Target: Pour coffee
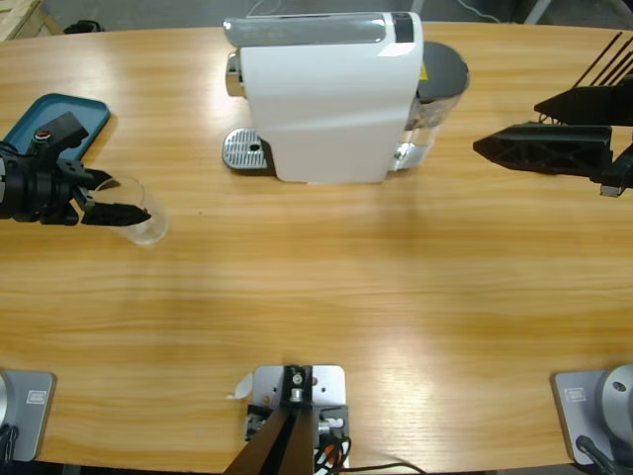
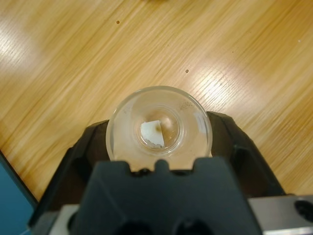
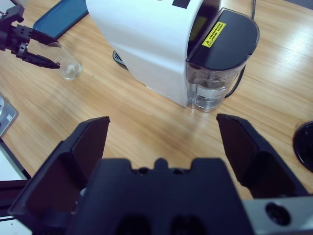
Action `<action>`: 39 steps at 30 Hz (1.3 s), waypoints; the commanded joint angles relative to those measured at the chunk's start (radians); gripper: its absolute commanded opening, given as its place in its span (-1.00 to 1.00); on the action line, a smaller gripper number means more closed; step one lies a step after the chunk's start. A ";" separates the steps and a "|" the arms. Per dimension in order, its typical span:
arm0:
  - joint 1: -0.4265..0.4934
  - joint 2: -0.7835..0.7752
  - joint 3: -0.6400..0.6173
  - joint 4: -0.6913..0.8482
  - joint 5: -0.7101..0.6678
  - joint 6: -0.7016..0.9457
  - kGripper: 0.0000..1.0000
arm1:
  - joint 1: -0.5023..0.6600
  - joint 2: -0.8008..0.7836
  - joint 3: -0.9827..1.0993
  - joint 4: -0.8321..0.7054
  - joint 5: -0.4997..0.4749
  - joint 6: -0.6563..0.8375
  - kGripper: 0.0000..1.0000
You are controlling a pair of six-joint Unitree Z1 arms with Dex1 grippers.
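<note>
Left tool (image 1: 119, 211) clamped round tilted clear tumbler (image 1: 138, 220), no liquid discernible

The left claw (image 2: 159, 142) looks straight down into a clear glass (image 2: 159, 125), its two black jaws standing against the glass's sides, one on each flank. Through the round mouth the bottom shows pale, with a small white patch and a faint brownish mark beside it. Under the glass lies the wooden tabletop (image 2: 220, 54), marked by a few dark specks. A teal edge (image 2: 12, 188) shows at lower left.
</note>
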 commanded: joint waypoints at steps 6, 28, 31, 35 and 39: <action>-0.010 0.021 0.024 0.002 -0.026 -0.004 -0.97 | -0.012 0.016 0.032 -0.002 0.012 -0.013 1.00; 0.071 0.400 -0.507 0.055 -0.257 0.398 -0.95 | -0.115 0.069 -0.020 0.038 0.080 -0.051 1.00; 0.043 0.441 -0.537 0.064 -0.269 0.415 -0.94 | -0.137 0.096 -0.034 0.037 0.098 -0.069 1.00; 0.032 0.458 -0.537 0.072 -0.303 0.426 -0.91 | -0.140 0.113 -0.039 0.033 0.102 -0.072 1.00; 0.024 0.470 -0.562 0.074 -0.336 0.425 -0.91 | -0.140 0.108 -0.040 0.035 0.102 -0.076 1.00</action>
